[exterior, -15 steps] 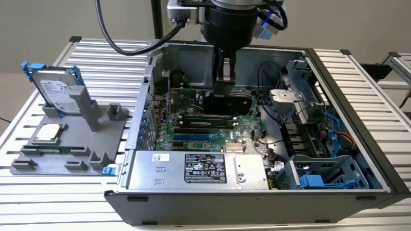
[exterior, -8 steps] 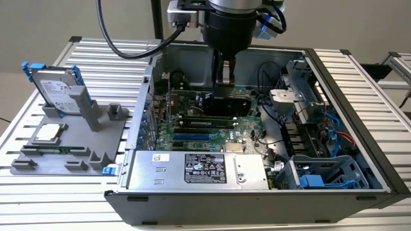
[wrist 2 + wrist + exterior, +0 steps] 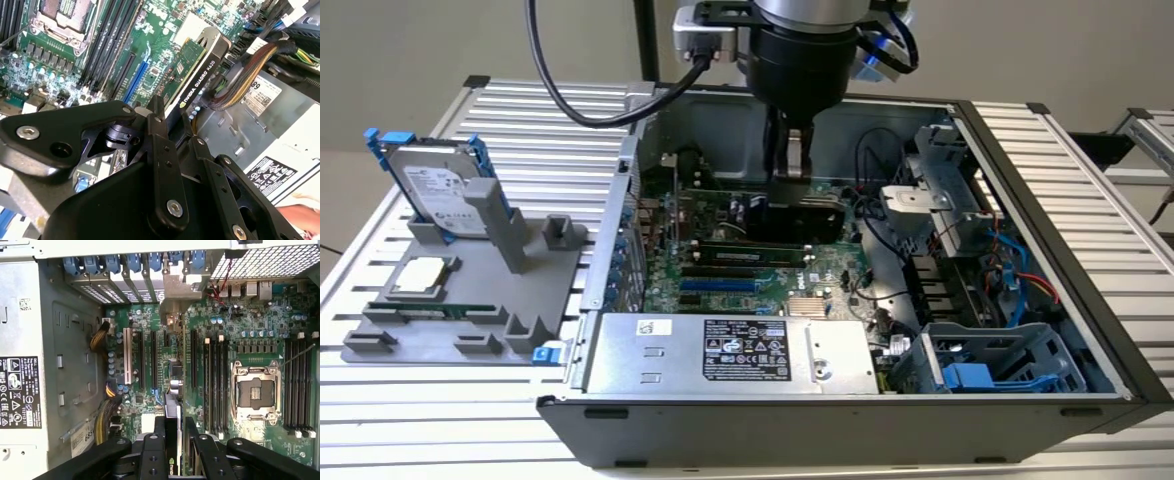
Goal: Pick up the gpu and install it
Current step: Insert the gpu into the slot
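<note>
Exterior view: hand (image 3: 791, 170) lowered inside the open metal case (image 3: 1014, 190), clamped on the flat gpu (image 3: 798, 208) above the green motherboard (image 3: 720, 265); walls and cables close around.

Second wrist view: black fingers (image 3: 160, 145) pinching the gpu (image 3: 200, 75) on edge, long axis along the slots.

First wrist view: gpu (image 3: 172, 415) edge-on over the black slots (image 3: 192, 357).

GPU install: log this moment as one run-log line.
gripper: shut on gpu | gpu: edge-on, held over motherboard inside computer case | seated: cannot tell | hard drive: on grey holder outside case
</note>
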You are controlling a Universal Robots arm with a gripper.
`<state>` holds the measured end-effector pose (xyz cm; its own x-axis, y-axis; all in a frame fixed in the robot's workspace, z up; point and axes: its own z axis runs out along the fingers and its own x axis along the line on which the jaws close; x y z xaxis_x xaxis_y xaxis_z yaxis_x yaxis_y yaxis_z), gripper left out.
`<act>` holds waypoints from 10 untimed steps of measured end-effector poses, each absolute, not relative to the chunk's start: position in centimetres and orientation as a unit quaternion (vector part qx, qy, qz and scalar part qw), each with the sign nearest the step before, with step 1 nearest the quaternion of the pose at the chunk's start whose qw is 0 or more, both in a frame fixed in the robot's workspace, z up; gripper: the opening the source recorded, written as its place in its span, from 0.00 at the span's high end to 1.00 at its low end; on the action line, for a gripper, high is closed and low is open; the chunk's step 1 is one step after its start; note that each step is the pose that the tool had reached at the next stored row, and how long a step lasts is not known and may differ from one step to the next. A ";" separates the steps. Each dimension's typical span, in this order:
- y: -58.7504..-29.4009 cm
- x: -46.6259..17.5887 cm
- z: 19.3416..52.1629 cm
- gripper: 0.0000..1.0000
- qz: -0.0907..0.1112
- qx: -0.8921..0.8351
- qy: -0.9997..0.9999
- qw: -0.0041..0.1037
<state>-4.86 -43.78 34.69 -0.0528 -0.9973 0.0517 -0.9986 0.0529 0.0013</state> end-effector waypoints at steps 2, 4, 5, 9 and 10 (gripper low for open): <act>-43.8 -4.7 34.7 1.00 0.017 0.688 -0.725 0.019; -43.8 -4.6 34.6 1.00 0.017 0.688 -0.725 0.019; -43.8 -4.5 34.6 1.00 0.017 0.688 -0.725 0.019; -43.8 -4.2 34.6 1.00 0.017 0.688 -0.725 0.019; -43.8 -4.1 34.5 1.00 0.017 0.688 -0.725 0.019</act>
